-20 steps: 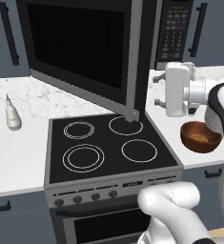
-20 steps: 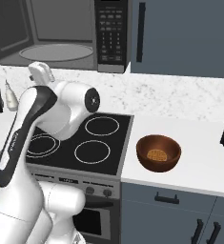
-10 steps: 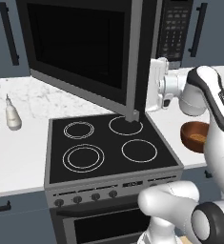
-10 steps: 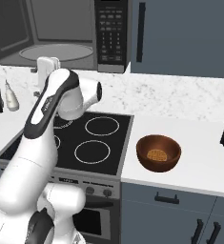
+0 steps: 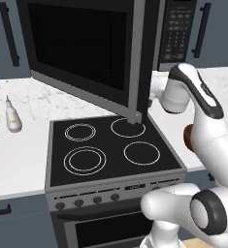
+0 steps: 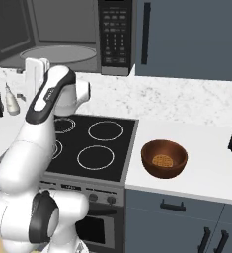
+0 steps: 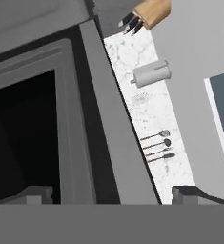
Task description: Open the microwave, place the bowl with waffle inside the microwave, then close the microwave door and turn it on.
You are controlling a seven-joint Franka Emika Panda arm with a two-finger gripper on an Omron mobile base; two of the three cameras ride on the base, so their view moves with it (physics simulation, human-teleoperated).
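Door (image 5: 81, 48) swung wide open over the stove (image 5: 110, 150), microwave (image 6: 63, 34) cavity and turntable exposed above. Gripper (image 7: 113, 194) spread fully apart, holding nothing, its tips either side of the door's grey edge. Bowl (image 6: 164, 158) with waffle (image 6: 163, 161) resting on the counter (image 6: 206, 158) just right of the stove, well apart from the gripper.

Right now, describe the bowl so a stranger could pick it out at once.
Start at the black stove with its four white rings, then move to the white counter just to its right. The bowl sits there alone near the stove's edge: round, glossy and reddish-brown, with a small tan waffle lying in its bottom, unlike the pale bottles left of the stove.
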